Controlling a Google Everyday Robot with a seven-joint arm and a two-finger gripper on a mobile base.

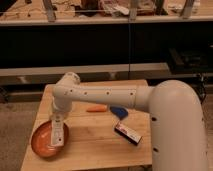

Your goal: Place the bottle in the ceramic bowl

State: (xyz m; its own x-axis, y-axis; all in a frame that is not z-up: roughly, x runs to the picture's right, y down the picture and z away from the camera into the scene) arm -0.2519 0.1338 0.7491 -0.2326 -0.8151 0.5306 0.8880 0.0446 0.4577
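Observation:
An orange-red ceramic bowl sits at the front left corner of the wooden table. A white bottle stands upright over the right part of the bowl; I cannot tell whether it rests in the bowl or hangs just above it. My white arm reaches across the table from the right and bends down at the wrist. The gripper points down right at the top of the bottle, mostly hidden under the wrist.
An orange carrot-like object lies mid-table. A blue object lies to its right. A dark packet with a white label lies nearer the front. Shelving and a low ledge stand behind the table.

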